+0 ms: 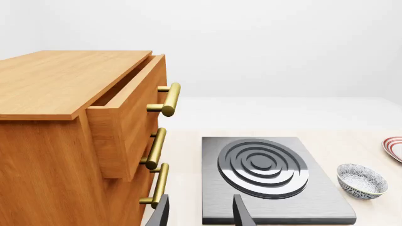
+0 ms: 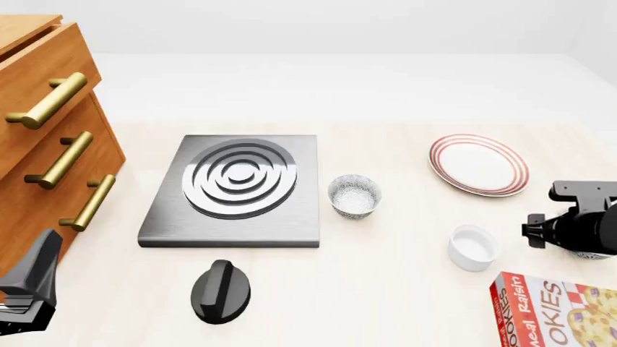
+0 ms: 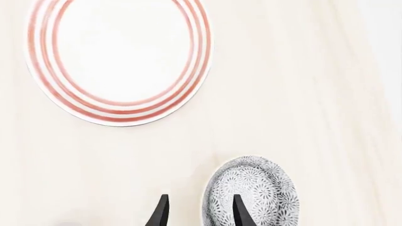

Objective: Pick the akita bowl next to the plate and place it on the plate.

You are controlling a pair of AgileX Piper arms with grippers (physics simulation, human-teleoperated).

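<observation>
Right end effector (image 3: 197, 211) pointing down, open, straddling akita bowl (image 3: 254, 195) rim, plate (image 3: 119, 59) beyond

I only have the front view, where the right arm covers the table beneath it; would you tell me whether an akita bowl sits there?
Observer: Yes, the right wrist view shows an akita bowl just below the right gripper.
Operator: Thank you. Are its jaws open?
Observer: Yes, open, with one side of the bowl's rim showing between them.
Operator: And the left gripper?
Observer: Its wrist view shows the left gripper open too, facing the stove burner.
</observation>
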